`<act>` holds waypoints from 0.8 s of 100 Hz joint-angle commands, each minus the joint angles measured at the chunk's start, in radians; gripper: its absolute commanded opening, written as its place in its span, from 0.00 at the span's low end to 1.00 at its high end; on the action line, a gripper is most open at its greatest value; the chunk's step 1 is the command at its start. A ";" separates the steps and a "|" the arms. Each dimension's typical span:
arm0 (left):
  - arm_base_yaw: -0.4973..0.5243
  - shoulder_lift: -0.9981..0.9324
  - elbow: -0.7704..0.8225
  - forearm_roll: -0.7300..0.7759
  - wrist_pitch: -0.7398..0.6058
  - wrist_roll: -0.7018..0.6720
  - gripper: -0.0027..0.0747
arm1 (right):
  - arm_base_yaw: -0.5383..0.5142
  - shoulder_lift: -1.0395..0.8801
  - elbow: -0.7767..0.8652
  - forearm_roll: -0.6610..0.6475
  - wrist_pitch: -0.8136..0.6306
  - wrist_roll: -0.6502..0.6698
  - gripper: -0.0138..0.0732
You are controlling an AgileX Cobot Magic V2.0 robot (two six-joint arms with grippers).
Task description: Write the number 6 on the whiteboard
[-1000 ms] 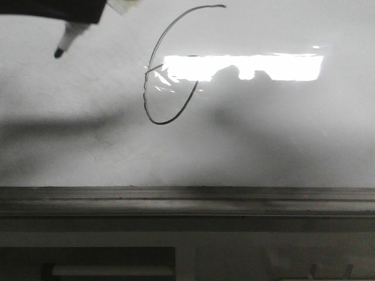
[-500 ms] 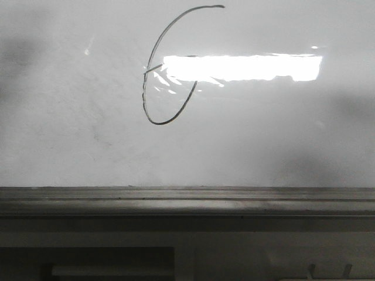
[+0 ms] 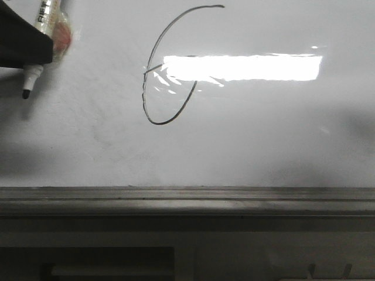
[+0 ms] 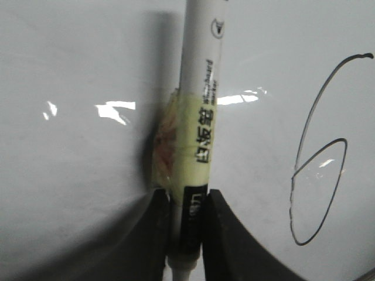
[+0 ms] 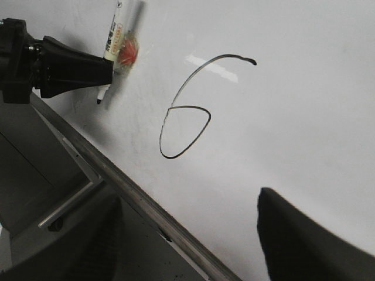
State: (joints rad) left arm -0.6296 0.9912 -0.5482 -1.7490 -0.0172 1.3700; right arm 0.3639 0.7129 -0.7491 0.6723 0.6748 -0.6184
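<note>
At the far left of the front view my left end effector (image 3: 26, 50) is clamped on a whiteboard marker (image 3: 50, 26), its matte black fingers (image 4: 225, 234) pressing the barrel from both sides. The barrel is a smooth white cylinder with printed black lettering, and a band of yellowish, wrinkled tape with a reddish blotch is wrapped round it just beside the fingers (the blotch shows best in the right wrist view). The marker's dark tip (image 3: 25, 93) points down and sits well to the left of the writing; I cannot tell whether it touches the board.

The whiteboard (image 3: 263, 134) is glossy, pale grey-white and faintly smudged. On it, in the upper middle of the front view, is the number 6 (image 3: 167, 76): a thin dark line, one tall curved stroke sweeping down into a rounded loop. A bright rectangular light reflection (image 3: 246, 67) overlaps the loop's top and runs off to its right. Below, a dull grey metal bottom rail (image 3: 187, 199) spans the full width.

My right end effector (image 5: 187, 246) stands wide, its two dark fingers well apart, holding nothing.
</note>
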 commanded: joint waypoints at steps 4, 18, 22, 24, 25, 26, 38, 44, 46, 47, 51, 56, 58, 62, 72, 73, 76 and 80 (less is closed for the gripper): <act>0.001 0.007 -0.038 -0.016 0.027 -0.007 0.01 | -0.006 -0.005 -0.026 0.027 -0.055 0.002 0.66; 0.001 0.007 -0.038 -0.030 0.025 -0.007 0.01 | -0.006 -0.005 -0.026 0.027 -0.055 0.002 0.66; 0.001 0.007 -0.038 -0.030 0.017 -0.007 0.01 | -0.006 -0.005 -0.026 0.027 -0.055 0.002 0.66; 0.001 0.007 -0.038 -0.030 0.017 -0.007 0.01 | -0.006 -0.005 -0.026 0.027 -0.055 0.002 0.66; 0.001 0.007 -0.038 -0.030 0.017 -0.007 0.01 | -0.006 -0.005 -0.026 0.027 -0.055 0.002 0.66; 0.001 0.007 -0.038 -0.030 0.017 -0.007 0.01 | -0.006 -0.005 -0.026 0.027 -0.055 0.002 0.66; 0.001 0.007 -0.038 -0.030 0.017 -0.007 0.01 | -0.006 -0.005 -0.026 0.027 -0.055 0.002 0.66; 0.001 0.007 -0.038 -0.030 0.023 -0.005 0.01 | -0.006 -0.005 -0.026 0.027 -0.055 0.002 0.66; 0.001 0.007 -0.038 -0.030 0.023 -0.002 0.01 | -0.006 -0.005 -0.026 0.027 -0.055 0.002 0.66; 0.001 0.007 -0.038 -0.030 0.024 -0.003 0.01 | -0.006 -0.005 -0.026 0.027 -0.055 0.002 0.66; 0.001 0.007 -0.038 -0.030 0.025 -0.003 0.02 | -0.006 -0.005 -0.026 0.027 -0.055 0.002 0.66; 0.001 0.007 -0.038 -0.030 0.025 0.000 0.05 | -0.006 -0.005 -0.026 0.027 -0.055 0.002 0.66; 0.001 0.007 -0.038 -0.030 0.025 0.000 0.06 | -0.006 -0.005 -0.026 0.027 -0.055 0.002 0.66; 0.001 0.007 -0.038 -0.030 0.025 0.000 0.10 | -0.006 -0.005 -0.026 0.027 -0.055 0.002 0.66; 0.001 0.007 -0.038 -0.030 0.025 0.000 0.21 | -0.006 -0.005 -0.026 0.027 -0.055 0.002 0.66; 0.001 0.007 -0.038 -0.030 0.025 0.000 0.23 | -0.006 -0.005 -0.026 0.027 -0.055 0.002 0.66; 0.001 0.007 -0.038 -0.030 0.025 0.000 0.26 | -0.006 -0.005 -0.026 0.027 -0.055 0.002 0.66; 0.001 0.007 -0.038 -0.030 0.025 0.000 0.32 | -0.006 -0.005 -0.026 0.027 -0.055 0.002 0.66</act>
State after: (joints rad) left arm -0.6296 1.0043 -0.5548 -1.7708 0.0000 1.3700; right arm 0.3639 0.7129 -0.7491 0.6723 0.6748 -0.6162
